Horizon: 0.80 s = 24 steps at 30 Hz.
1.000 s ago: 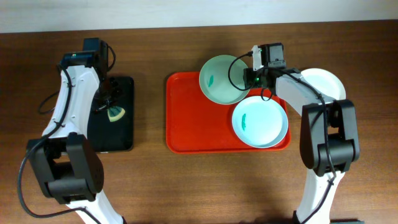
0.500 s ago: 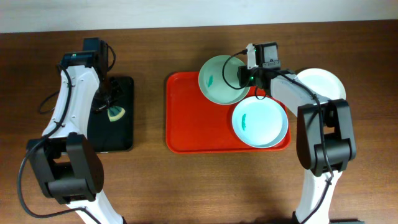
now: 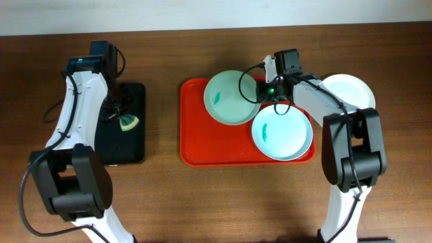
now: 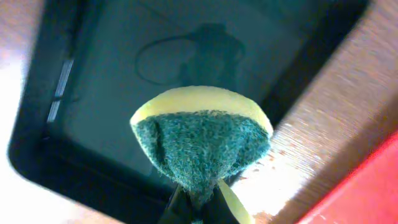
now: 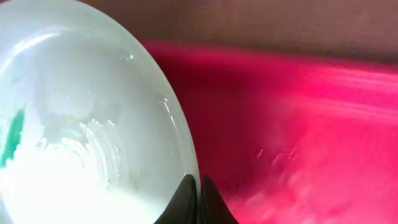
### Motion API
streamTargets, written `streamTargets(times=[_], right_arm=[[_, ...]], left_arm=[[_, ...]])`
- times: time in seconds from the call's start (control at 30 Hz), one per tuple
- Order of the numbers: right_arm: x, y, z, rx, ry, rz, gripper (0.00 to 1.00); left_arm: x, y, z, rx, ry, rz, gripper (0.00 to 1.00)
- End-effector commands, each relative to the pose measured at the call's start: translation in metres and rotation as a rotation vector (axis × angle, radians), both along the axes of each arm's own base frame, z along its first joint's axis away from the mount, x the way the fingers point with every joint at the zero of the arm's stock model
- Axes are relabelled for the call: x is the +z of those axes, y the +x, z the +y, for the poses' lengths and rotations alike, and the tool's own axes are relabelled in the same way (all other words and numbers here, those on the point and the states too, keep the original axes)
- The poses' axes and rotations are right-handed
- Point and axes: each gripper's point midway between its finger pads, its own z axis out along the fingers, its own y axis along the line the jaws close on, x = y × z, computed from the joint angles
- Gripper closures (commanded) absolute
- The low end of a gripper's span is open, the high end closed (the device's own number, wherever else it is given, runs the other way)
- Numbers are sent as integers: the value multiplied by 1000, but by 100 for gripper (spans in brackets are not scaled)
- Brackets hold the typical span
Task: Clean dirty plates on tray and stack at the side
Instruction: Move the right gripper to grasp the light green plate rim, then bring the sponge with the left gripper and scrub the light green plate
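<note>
At the left, our left tool (image 4: 194, 205) is pinched tight on the yellow-and-green sponge (image 4: 202, 140), which hangs over the black tray (image 4: 93, 74) and reaches no plate. On the red tray (image 3: 202, 145) the mint green plate (image 3: 226, 101) lies at 12 o'clock, and our right tool (image 5: 199, 199) is clamped on its rim at 3 o'clock. We judge that so thin an edge-hold could slip, or the plate could pivot into the pale blue plate (image 3: 283, 131) just beside it at 4 o'clock. The white plate (image 3: 351, 91) sits off the tray on the tabletop (image 3: 162, 202), at the tray's 2 o'clock, where a wide swing could clip it.
</note>
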Motion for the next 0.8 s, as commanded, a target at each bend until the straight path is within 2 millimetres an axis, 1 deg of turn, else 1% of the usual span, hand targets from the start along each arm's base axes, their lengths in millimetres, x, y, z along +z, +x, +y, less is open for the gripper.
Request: streamTargets(times=[0.0, 0.13, 0.2, 0.23, 0.27, 0.3, 0.33, 0.37, 0.47, 0.6, 0.63, 0.77], right_arm=[[27, -23, 25, 34, 51, 41, 96], [21, -47, 41, 61, 35, 124, 96], [21, -50, 49, 76, 34, 125, 95], [21, -50, 50, 80, 30, 122, 89], [20, -50, 49, 75, 17, 120, 83], [18, -49, 47, 70, 6, 121, 81], [15, -49, 45, 67, -3, 123, 74], [11, -50, 44, 64, -10, 129, 72], [0, -50, 44, 63, -17, 145, 72], [-9, -48, 44, 62, -18, 148, 83], [-10, -48, 44, 63, -18, 151, 84], [-17, -51, 43, 63, -23, 171, 83]], left_arm=[[0, 6, -37, -169, -160, -30, 100], [1, 5, -61, -219, -196, -28, 100], [1, 4, -77, -274, -194, -25, 100], [1, 3, -84, -295, -194, -23, 100], [1, 1, -96, -325, -195, -20, 100], [1, 0, -102, -339, -195, -19, 100], [1, -1, -110, -359, -195, -20, 100], [1, -2, -115, -372, -195, -20, 100], [1, -2, -128, -405, -195, -28, 100], [1, -3, -144, -445, -196, -36, 100], [2, -3, -147, -452, -196, -38, 100], [-3, -2, -160, -450, -199, -44, 100]])
